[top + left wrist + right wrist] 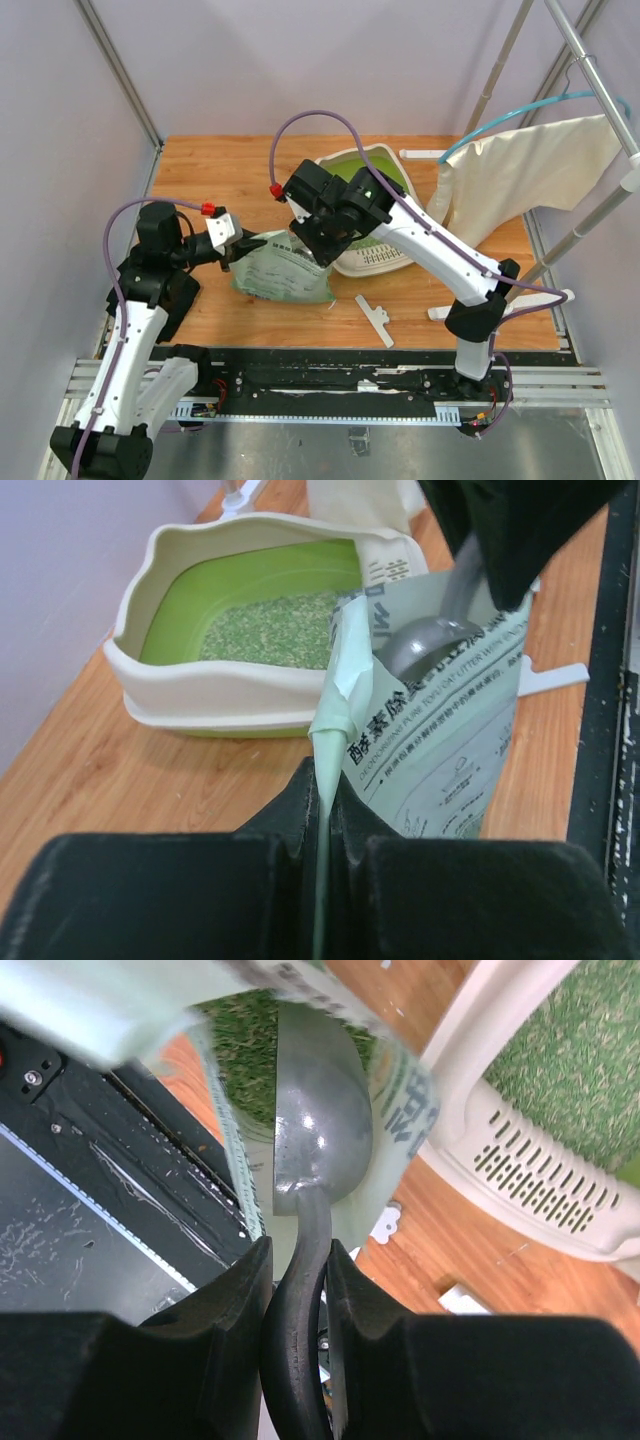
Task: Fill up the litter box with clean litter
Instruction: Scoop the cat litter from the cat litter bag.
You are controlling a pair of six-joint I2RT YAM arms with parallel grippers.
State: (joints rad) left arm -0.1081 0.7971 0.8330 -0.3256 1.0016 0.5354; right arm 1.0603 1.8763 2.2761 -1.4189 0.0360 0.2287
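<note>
Here, left fingers pinch the bag at its edge; right fingers clamp the scoop.

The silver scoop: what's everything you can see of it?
The scoop looks like dull grey metal: a rounded bowl on a dark, narrow handle. The right gripper is shut on the handle, and the bowl sits inside the open mouth of the pale green bag, touching its plastic. The face in view is bare and smooth.
</note>
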